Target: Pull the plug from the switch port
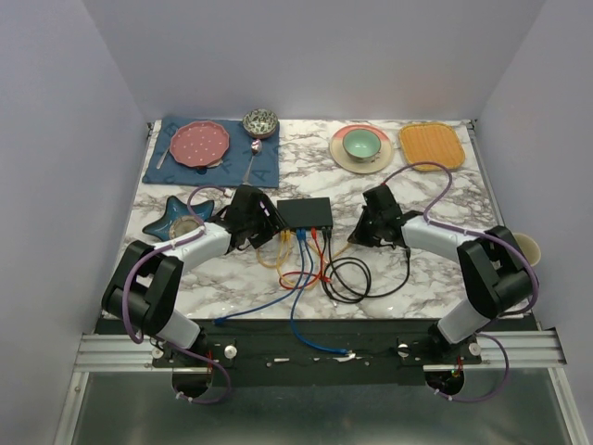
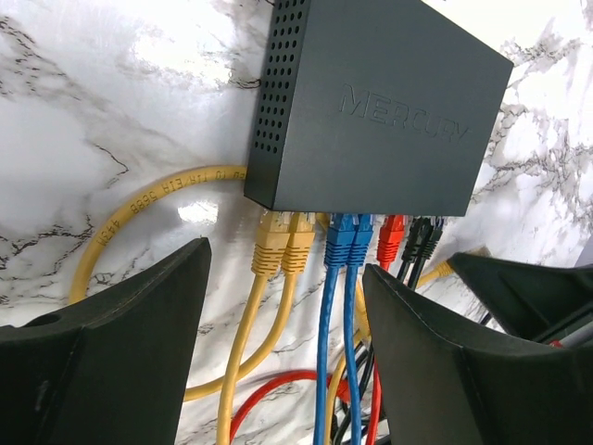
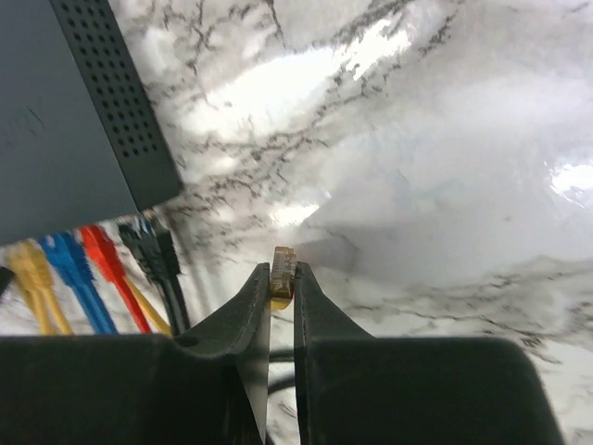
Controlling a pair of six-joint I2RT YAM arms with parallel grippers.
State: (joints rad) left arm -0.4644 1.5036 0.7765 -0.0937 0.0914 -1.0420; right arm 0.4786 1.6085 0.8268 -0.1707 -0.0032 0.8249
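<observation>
Switch [image 1: 306, 213] mid-worktop [image 1: 482, 199], ports facing the arms. Right hand [image 3: 283, 278] clenched on a yellow plug [image 3: 283, 261] — clear of the switch. Left hand [image 2: 285, 264] released, fingers spread before the seated blue plugs [image 2: 347, 243].

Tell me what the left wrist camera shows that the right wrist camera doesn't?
Only the left wrist view: the top of the switch with raised MERCURY lettering, a yellow cable loop beside it, and the left gripper open, framing the yellow plugs and blue plugs.
Both: the right gripper shut on a small amber plug, apart from the switch, over the marble table.
Also in both: a vented side of the switch and, in its sockets, the yellow plugs, blue plugs, red plug and black plugs.
</observation>
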